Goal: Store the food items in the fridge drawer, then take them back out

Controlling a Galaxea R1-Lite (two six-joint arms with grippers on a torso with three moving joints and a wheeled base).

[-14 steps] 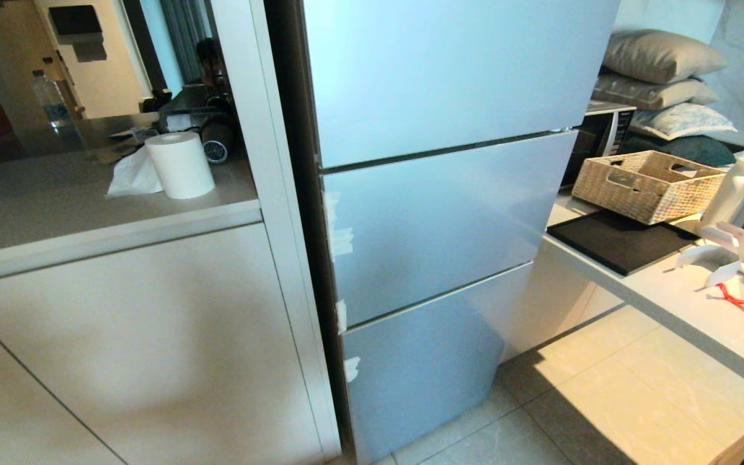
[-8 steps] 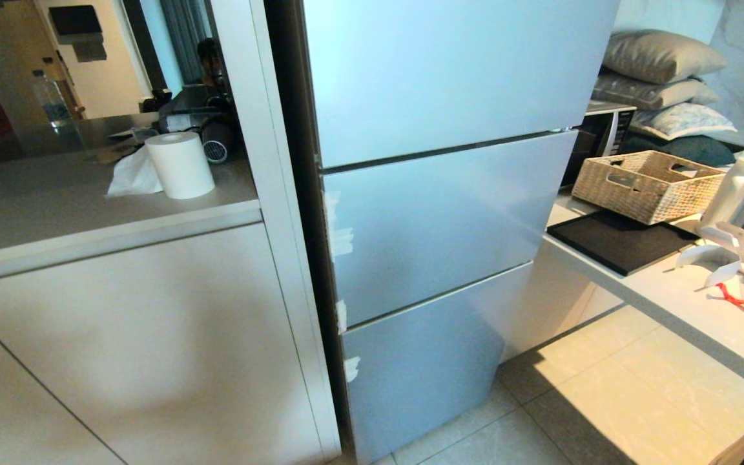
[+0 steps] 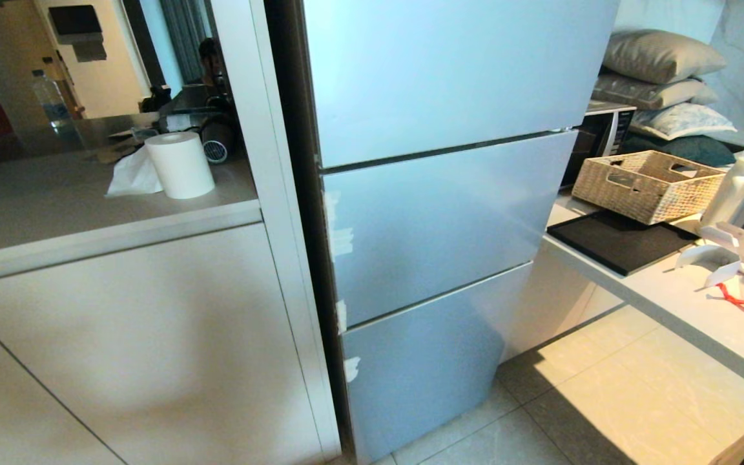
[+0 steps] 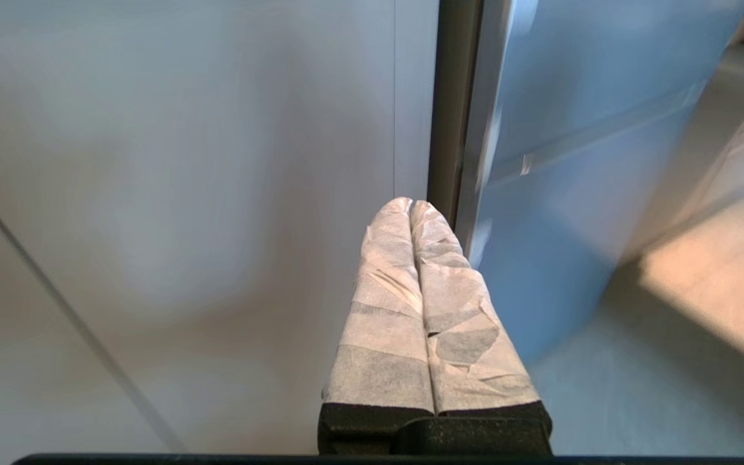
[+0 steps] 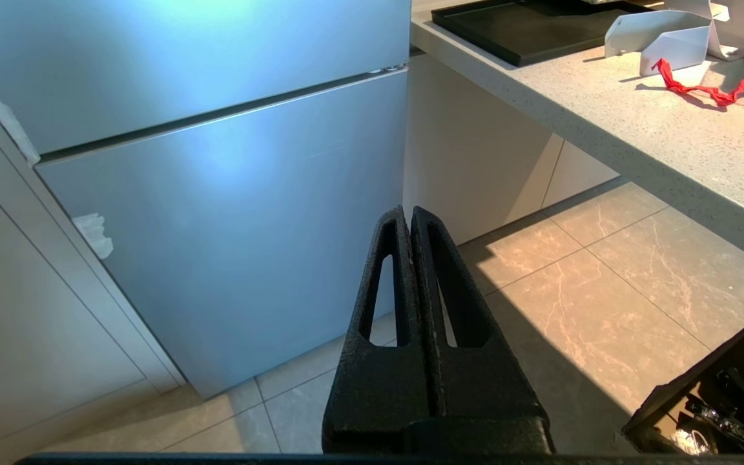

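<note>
Silver-blue, tall and flat-panelled, the fridge (image 3: 436, 213) stands shut between beige cabinets (image 3: 133, 336) — no drawer or food visible, so nothing's begun. Left gripper (image 4: 411, 205), tape-wrapped, and black right gripper (image 5: 409, 213) hang pinched together, empty — next comes opening a door.

One fridge (image 3: 436, 213), three panels, perhaps three pillows (image 3: 662, 55).

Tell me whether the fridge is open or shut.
Shut: all three door panels of the fridge sit flush, with only thin seams between them and nothing of the inside showing.
</note>
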